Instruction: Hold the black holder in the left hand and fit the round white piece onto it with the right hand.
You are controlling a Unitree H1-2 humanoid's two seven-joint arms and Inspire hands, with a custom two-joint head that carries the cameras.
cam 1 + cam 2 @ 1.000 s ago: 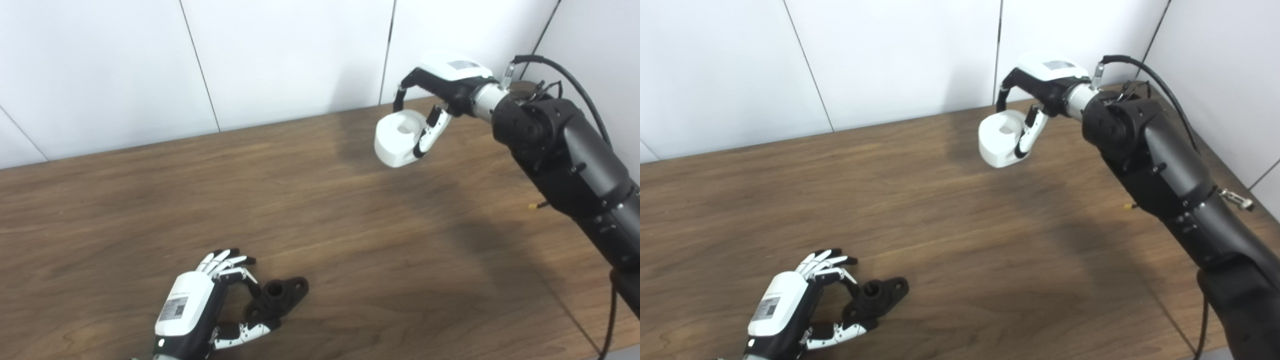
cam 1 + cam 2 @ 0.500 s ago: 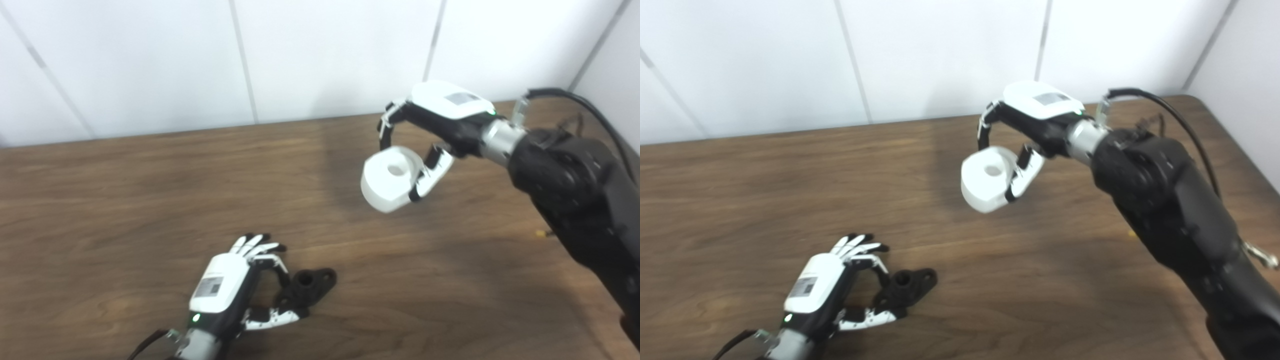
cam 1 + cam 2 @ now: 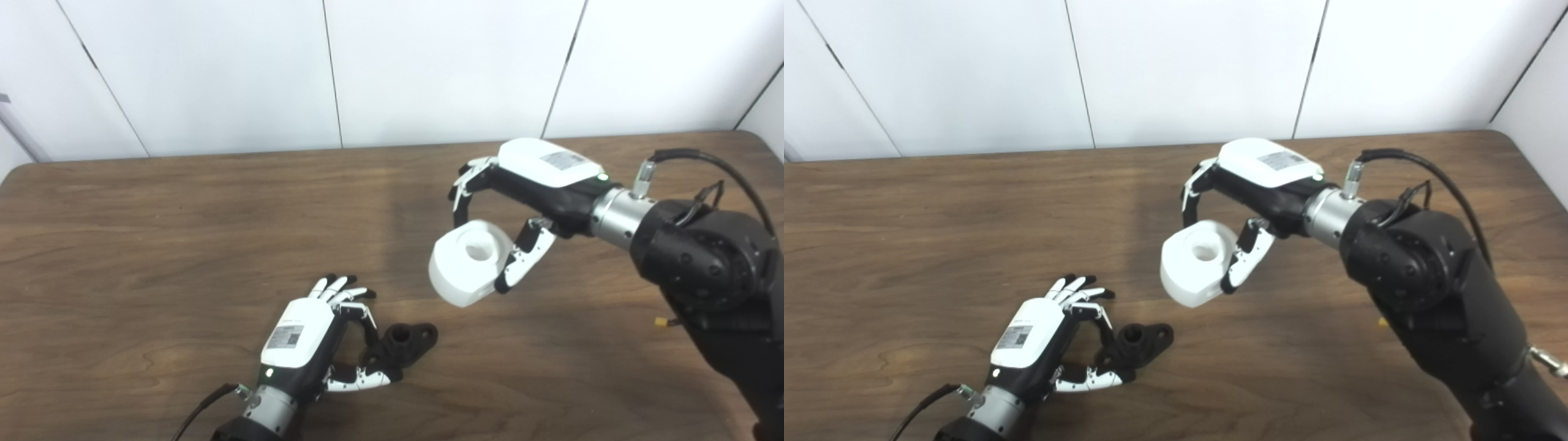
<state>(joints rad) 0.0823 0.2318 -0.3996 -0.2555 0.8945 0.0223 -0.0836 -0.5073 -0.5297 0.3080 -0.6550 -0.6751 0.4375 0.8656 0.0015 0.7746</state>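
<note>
Left eye view is showing the right hand (image 3: 520,202) carrying the round white piece (image 3: 467,262), needing its bore lining up over the black holder (image 3: 401,344) that the left hand (image 3: 312,343) is pinching.

On the table (image 3: 153,245), near its front edge and left of centre, lies the holder (image 3: 401,344), with the left hand (image 3: 306,343) just to its left, fingers touching it. The round piece (image 3: 467,263) hangs above the table, to the right of and behind the holder, held in the right hand (image 3: 527,190). The wall (image 3: 429,61) stands behind the table.
</note>
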